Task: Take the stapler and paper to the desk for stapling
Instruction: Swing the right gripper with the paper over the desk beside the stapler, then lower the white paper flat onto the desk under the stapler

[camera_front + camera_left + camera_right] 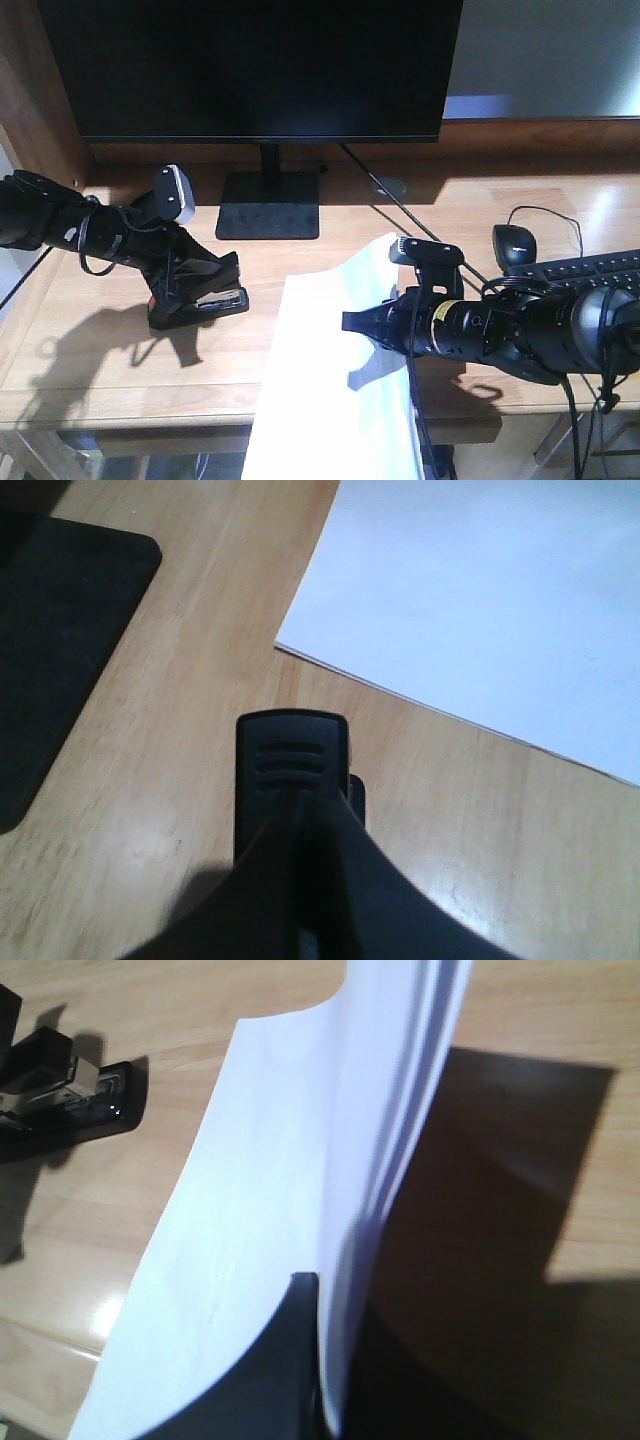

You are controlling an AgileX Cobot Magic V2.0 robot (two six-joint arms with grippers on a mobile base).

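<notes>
Worktop (480, 215) has everything on it, so the fetching part looks basically done to me. The monitor (250, 60) stands along the back edge. The paper (330, 380) lies mid-worktop with its near end hanging over the front edge. Its right side is lifted, since the right fingers (365, 325) are clamped on it. The keyboard (590, 270) hugs the right edge, so that arm has little room there. The left fingers (190, 285) are closed on the stapler (222, 300), which rests toward the left edge, near the paper's back-left corner but apart from it. Bare wood between them gives room. What's left, I reckon: feed that corner in and press. The mouse (515, 245) sits behind the keyboard.
</notes>
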